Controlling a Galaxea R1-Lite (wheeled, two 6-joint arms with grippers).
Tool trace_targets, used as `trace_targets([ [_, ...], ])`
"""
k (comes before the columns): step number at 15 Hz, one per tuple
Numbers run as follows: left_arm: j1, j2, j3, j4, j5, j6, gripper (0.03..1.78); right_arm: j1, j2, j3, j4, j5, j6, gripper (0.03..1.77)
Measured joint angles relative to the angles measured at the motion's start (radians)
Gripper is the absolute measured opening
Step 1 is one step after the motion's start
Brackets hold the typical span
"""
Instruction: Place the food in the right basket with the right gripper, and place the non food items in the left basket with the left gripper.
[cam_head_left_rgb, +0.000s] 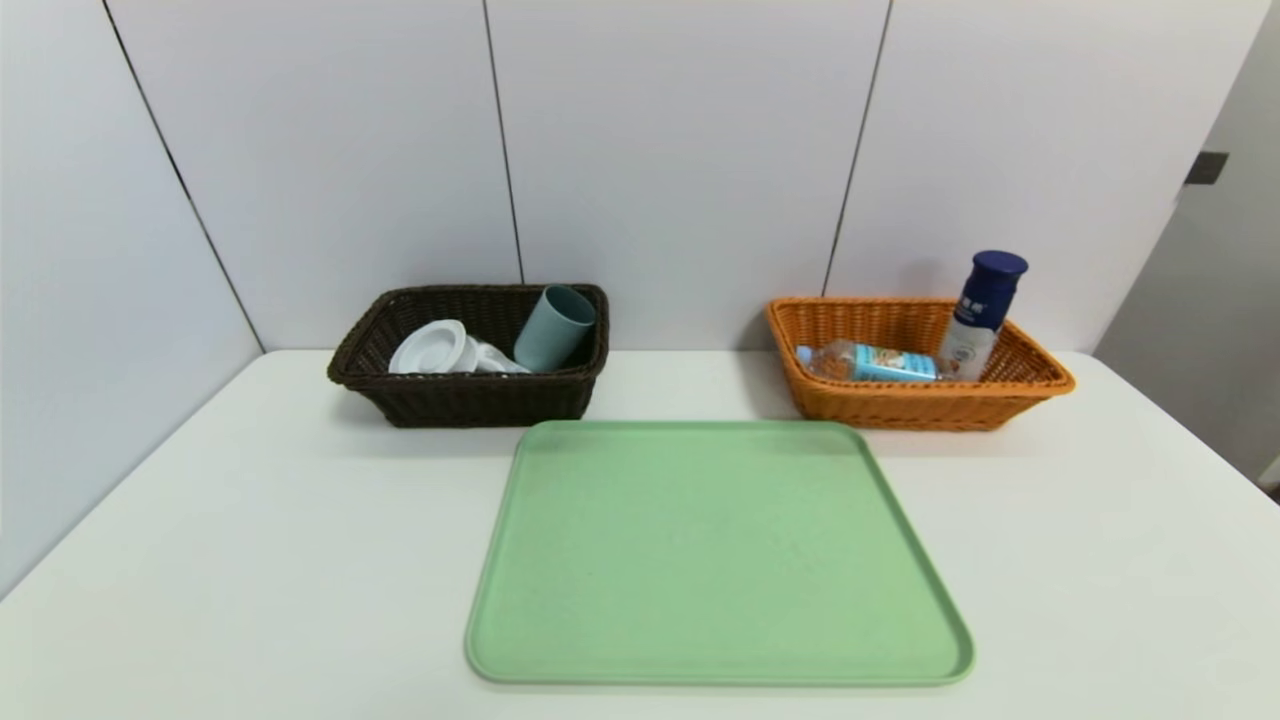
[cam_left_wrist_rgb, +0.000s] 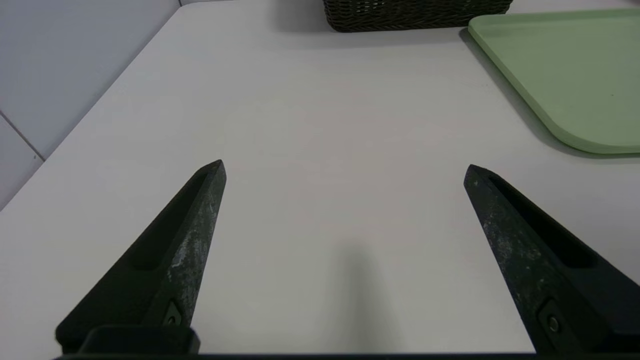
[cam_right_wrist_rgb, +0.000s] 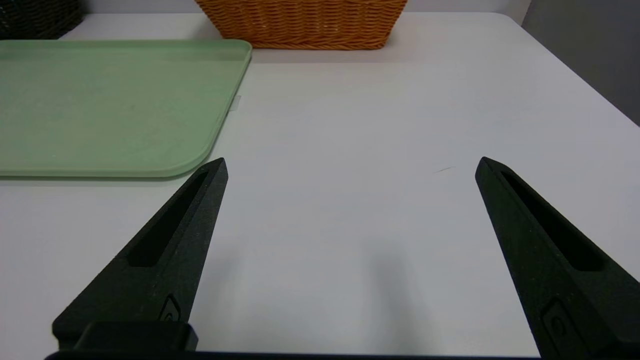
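All the things look sorted into two baskets.
The left gripper (cam_left_wrist_rgb: 345, 172) and right gripper (cam_right_wrist_rgb: 351, 159) wait over the table, wide apart and empty. The cup (cam_head_left_rgb: 555, 329) leans in the dark basket (cam_head_left_rgb: 480, 402), with the white case (cam_head_left_rgb: 436, 349). The orange basket (cam_head_left_rgb: 910, 408) props up the navy-topped bottle (cam_head_left_rgb: 981, 315) beside the water bottle (cam_head_left_rgb: 870, 362); its blue label seems too small to read.

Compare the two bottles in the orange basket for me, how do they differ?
The white bottle leans upright with its top above the rim, while the clear bottle lies on its side. The white bottle has a navy cap; the clear bottle's is light blue. The white bottle is opaque, the clear bottle see-through. Both rest in the orange basket.
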Motion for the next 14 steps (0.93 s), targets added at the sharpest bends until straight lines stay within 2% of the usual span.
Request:
trace_targets([
  [14,0.000,0.000,0.006,-0.017,0.009,-0.020,1.69,-0.001,0.000,0.000,0.000,0.000,0.000,1.71],
])
